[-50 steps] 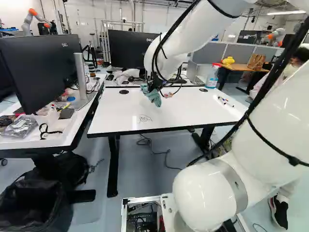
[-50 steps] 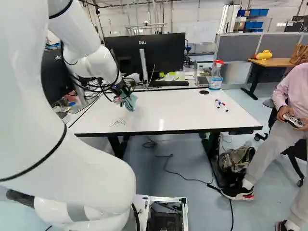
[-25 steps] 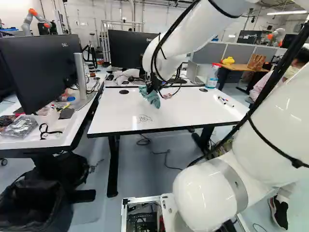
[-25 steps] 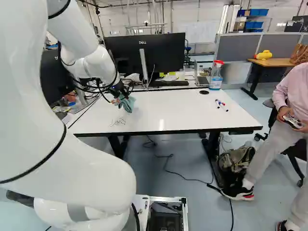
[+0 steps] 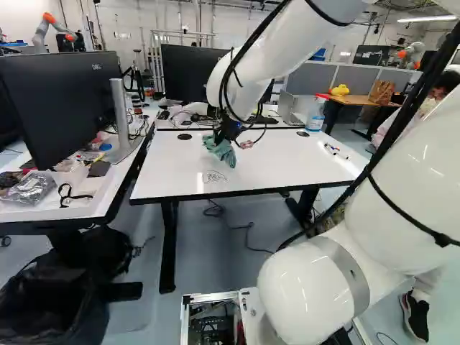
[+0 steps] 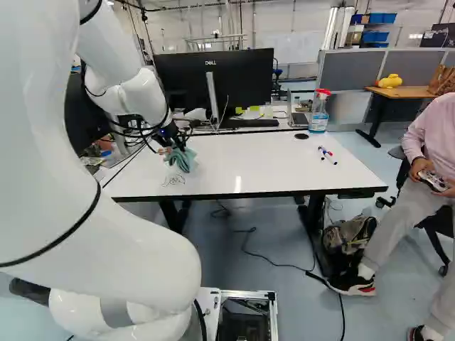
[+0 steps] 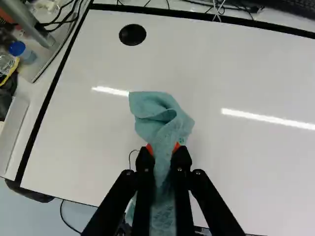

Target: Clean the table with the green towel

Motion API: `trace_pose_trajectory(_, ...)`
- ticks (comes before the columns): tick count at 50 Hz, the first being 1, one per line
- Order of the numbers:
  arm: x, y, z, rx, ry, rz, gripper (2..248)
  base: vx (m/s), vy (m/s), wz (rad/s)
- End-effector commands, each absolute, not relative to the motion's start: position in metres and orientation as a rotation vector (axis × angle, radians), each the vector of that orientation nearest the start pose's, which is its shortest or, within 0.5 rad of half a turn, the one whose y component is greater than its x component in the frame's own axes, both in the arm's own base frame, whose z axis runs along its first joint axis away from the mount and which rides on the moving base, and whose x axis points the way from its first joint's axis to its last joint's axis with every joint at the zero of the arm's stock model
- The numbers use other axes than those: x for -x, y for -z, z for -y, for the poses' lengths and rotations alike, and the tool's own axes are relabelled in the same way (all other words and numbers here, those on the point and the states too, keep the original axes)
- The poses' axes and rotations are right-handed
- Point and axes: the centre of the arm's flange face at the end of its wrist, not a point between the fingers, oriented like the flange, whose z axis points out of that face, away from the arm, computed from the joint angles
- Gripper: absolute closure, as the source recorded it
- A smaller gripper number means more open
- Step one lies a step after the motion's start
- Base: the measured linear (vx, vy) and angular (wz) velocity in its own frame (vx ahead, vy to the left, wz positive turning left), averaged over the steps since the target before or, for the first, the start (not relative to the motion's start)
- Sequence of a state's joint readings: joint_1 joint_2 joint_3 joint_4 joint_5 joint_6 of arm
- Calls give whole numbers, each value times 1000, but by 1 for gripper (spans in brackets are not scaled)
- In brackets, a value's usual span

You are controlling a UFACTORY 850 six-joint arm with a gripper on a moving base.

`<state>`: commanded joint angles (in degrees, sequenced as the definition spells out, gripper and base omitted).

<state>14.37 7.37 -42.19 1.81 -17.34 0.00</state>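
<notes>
Gripper (image 5: 228, 132) jaws clamped on the green towel (image 7: 160, 118); orange pads (image 7: 177, 147) mostly hidden. Towel bunches ahead of the jaws, tail runs back between them. Can't tell if it touches the white table (image 7: 236, 162). Scribble (image 5: 213, 176) base-side of the jaws; wrist view shows one curved line beside them, rest hidden.

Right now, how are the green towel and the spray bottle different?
The green towel is soft and crumpled; the spray bottle is see-through with a red top. The pincer squeezes the green towel between its two fingers, while the spray bottle stands upright by itself. Both look like cleaning things.
</notes>
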Motion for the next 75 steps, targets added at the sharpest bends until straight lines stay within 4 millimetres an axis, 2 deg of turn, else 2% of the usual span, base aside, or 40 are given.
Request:
trace_pose_trajectory(22,-396,-507,-121,2955,607,333,203,0,0,0)
trace_pose_trajectory(41,-385,-503,-121,2978,411,297,203,0,0,0)
trace_pose_trajectory(56,-385,-502,-122,2980,406,297,203,0,0,0)
trace_pose_trajectory(75,-397,-478,-125,3001,323,296,203,0,0,0)
